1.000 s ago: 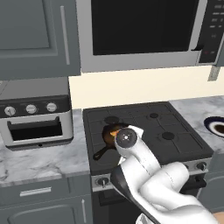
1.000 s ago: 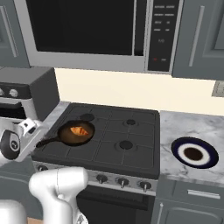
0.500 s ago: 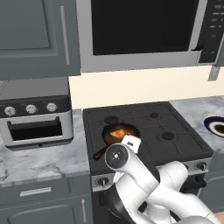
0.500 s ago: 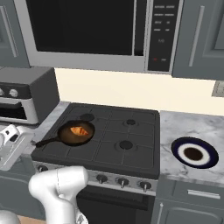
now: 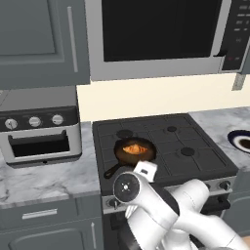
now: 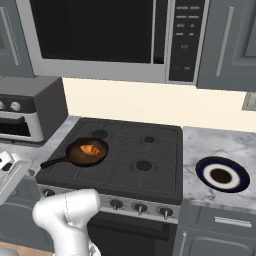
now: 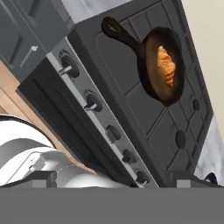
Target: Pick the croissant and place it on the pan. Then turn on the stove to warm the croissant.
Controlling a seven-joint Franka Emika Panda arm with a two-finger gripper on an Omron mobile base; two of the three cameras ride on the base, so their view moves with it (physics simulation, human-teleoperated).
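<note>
Arm lowered, croissant (image 5: 133,148) in pan (image 5: 146,153), stove (image 5: 195,158)

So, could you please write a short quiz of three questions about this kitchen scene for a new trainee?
1. True or false: the croissant lies inside the pan.
2. Multiple choice: where on the stove does the pan sit? A) front left burner B) back right burner C) front right burner
3. Fill in: the pan's handle points toward the stove's ____ edge.

Key:
1. True.
2. A.
3. Front, toward the knobs, slanting left.
</note>
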